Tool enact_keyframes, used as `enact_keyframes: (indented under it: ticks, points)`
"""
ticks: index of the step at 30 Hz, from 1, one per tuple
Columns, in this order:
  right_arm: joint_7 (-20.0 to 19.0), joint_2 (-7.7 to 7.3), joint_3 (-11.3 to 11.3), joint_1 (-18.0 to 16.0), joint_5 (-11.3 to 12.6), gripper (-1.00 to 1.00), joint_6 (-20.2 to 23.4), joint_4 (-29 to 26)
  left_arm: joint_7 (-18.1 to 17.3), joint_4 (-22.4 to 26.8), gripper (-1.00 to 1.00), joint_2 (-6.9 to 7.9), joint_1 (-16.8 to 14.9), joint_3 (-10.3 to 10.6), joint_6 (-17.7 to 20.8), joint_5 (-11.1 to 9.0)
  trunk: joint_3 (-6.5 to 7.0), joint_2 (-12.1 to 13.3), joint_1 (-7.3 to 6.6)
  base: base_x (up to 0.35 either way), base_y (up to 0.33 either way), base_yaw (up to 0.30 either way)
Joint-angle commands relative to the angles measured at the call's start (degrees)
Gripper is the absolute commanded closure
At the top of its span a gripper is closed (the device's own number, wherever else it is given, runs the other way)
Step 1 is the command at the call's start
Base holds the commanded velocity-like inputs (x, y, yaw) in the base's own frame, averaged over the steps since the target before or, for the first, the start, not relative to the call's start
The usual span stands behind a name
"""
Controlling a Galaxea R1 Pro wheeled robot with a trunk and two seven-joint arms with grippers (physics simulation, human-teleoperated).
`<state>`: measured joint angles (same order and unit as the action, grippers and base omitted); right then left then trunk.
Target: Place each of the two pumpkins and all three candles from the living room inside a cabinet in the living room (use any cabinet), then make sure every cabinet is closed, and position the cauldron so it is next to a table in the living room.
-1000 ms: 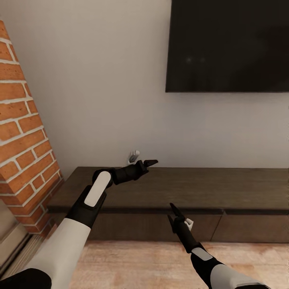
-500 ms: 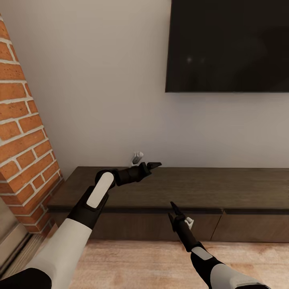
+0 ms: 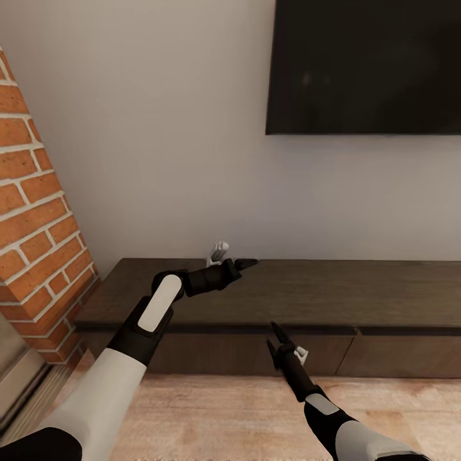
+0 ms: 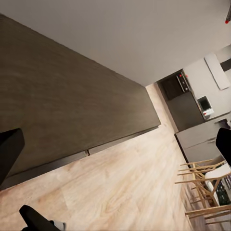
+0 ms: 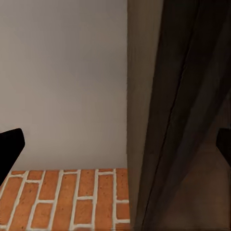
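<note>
Facing the long dark cabinet (image 3: 301,301) under the wall-mounted television (image 3: 365,64), the robot holds both arms out with nothing in either gripper. The left gripper (image 3: 240,264) hovers over the cabinet's top near the wall, and in its wrist view the two dark fingertips sit at opposite edges of the frame, so its jaws stand wide apart. The right gripper (image 3: 274,339) hangs in front of the cabinet's drawer fronts, close to the seam between two of them; its wrist view likewise shows the fingertips far apart, with the brick pillar (image 3: 32,211) beyond.

All drawer fronts that can be seen sit flush, so the cabinet looks closed along this stretch. What is already inside cannot be told. With both grippers empty and the fronts shut, the robot is probably either about to pull a drawer open or checking that all are closed. How many items are stowed, and whether the cauldron has been placed, cannot be judged from here.
</note>
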<state>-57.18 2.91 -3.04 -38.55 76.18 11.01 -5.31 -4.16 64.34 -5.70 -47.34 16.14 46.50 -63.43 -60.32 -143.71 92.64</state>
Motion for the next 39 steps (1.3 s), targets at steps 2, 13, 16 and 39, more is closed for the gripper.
enact_keyframes:
  ticks: [2,13,16,39]
  points:
    - [-0.28,-0.03,-0.27,-0.04,0.62,-1.0,0.84,0.04,-0.33,-0.01,-1.0,-0.02,-0.03,-0.05,0.22,0.24,-0.5,-0.05,0.03,0.0,0.0,0.0]
    - [-1.29,-0.18,-0.14,-0.04,0.67,-1.0,1.2,-0.28,-0.4,0.0,-1.0,-0.02,-0.03,-0.06,0.26,0.23,-2.94,-0.2,0.32,0.0,0.0,0.0]
    - [-3.01,-0.66,-0.19,-0.04,0.65,-1.0,1.2,-0.53,-0.41,0.0,-1.0,-0.02,-0.03,-0.06,0.26,0.23,-3.6,-0.24,0.4,0.0,0.0,0.0]
    - [-5.05,-1.98,-0.21,-0.09,0.48,-1.0,0.45,-1.01,-3.57,-0.05,-1.0,-0.02,-0.03,-0.05,0.17,0.54,-4.49,-0.29,0.5,0.0,0.0,0.0]
